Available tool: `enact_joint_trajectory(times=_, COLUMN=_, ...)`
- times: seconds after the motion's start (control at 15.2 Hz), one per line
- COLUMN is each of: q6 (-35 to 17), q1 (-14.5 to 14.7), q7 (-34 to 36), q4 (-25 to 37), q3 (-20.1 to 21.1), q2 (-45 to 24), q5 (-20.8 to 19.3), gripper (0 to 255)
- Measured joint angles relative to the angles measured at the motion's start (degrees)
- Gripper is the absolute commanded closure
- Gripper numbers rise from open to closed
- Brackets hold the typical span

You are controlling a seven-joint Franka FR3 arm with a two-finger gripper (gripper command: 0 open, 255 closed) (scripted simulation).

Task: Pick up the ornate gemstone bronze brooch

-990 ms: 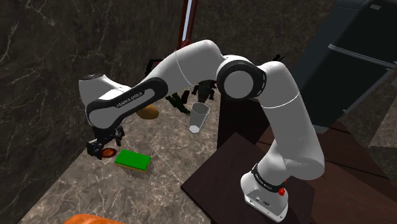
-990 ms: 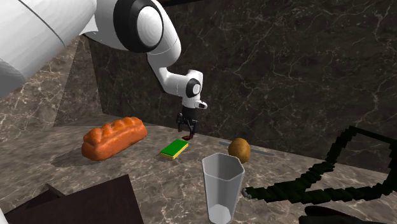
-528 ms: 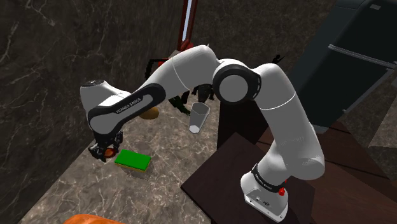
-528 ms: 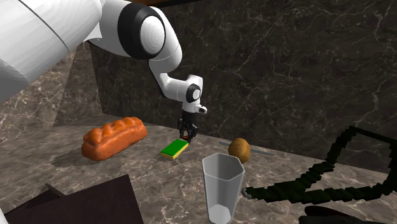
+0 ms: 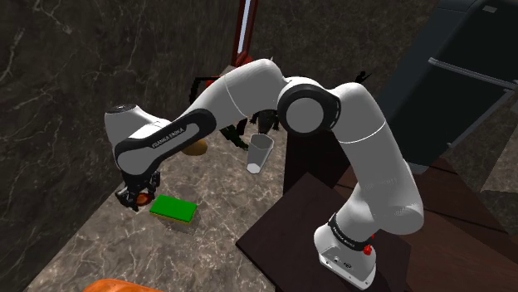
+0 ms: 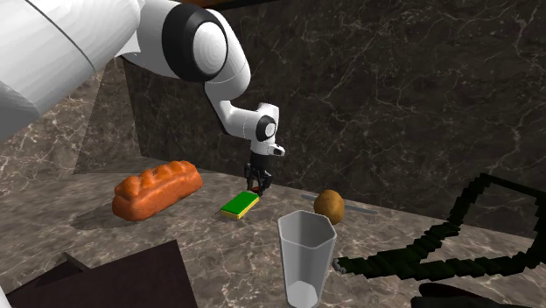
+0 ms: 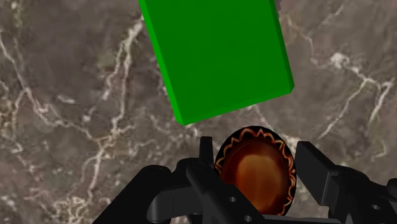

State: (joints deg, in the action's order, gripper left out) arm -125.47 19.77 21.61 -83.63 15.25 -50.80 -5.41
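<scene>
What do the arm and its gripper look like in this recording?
The arm is built of rounded, glossy white segments with dark grey joint caps. A dark band with small white lettering runs along the forearm, and a small red mark sits near the base. The gripper is all black; its two fingers are blocky, angular bars.
</scene>
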Motion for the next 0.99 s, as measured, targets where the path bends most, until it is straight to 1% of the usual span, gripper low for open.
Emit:
enact_joint_trajectory(times=0.66, q6=3.5, q1=-0.7, q7=0.2, q4=-1.6, q3=0.8, q2=5.1, q5=0.8, gripper=255)
enact_joint_trajectory(times=0.99, q6=6.1, q1=-0.9, q7=0.2, q4=-1.1, q3=1.2, q2=7.3, q5=1.2, gripper=255)
